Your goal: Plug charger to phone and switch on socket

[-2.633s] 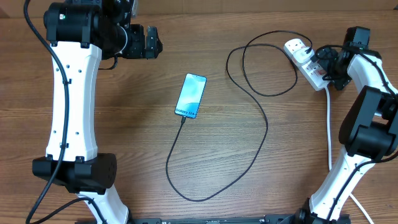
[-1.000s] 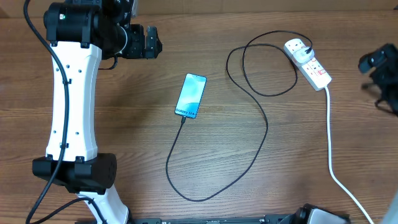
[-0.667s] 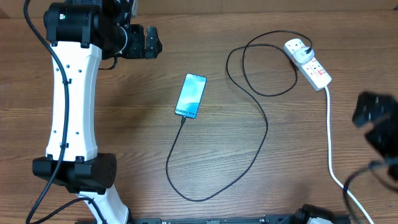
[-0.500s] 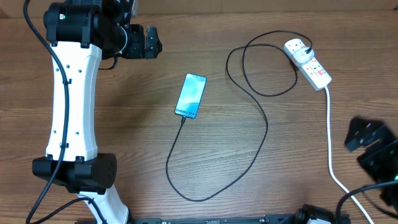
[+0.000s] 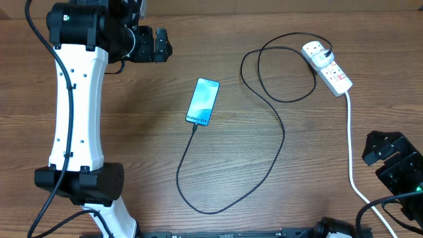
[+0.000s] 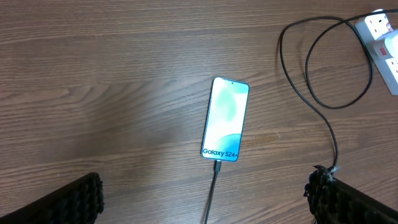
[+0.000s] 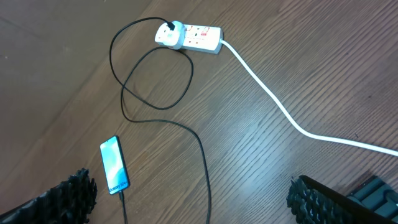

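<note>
Nearest you, your right gripper [image 7: 196, 198] hangs spread wide near the white cord [image 5: 349, 145]. The charger [image 5: 284, 135] loops across the surface [image 5: 145, 132] into the phone [image 5: 203, 101] at the middle. Farther back, its other end sits in the socket [image 5: 328, 67]; your left gripper [image 6: 208, 198] is spread wide too.

Here we are over a wooden table [image 5: 317, 172], warm brown, with the grain running side to side across the whole top. Along the far edge there's a paler strip [image 5: 264, 4], wall or table lip, hard to call from up here. In the left wrist view a soft sheen [image 6: 149, 118] sits on the wood; the light is even and the shadows faint. In the right wrist view a plainer, darker brown surface [image 7: 37, 43] lies past the table's edge, no grain showing.
</note>
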You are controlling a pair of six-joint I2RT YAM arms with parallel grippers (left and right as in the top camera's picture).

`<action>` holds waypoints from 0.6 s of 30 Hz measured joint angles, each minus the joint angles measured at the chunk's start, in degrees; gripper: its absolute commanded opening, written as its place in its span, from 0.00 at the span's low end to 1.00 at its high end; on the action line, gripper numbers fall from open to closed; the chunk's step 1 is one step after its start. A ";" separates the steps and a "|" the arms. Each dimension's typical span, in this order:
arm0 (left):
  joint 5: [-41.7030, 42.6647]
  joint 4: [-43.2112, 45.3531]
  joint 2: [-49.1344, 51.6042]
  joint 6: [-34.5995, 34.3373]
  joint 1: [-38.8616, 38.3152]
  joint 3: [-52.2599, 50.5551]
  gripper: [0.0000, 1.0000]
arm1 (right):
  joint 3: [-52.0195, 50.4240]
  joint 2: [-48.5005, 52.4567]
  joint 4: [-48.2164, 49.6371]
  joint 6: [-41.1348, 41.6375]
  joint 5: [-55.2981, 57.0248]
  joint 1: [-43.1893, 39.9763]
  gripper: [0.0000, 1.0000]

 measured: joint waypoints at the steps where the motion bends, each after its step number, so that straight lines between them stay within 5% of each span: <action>1: 0.00 0.00 0.00 0.00 0.00 0.00 1.00 | 0.00 0.00 0.00 0.00 -0.04 0.00 1.00; 18: 0.00 0.00 0.00 0.00 0.00 0.00 1.00 | -0.04 -0.02 0.22 0.04 3.08 5.40 1.00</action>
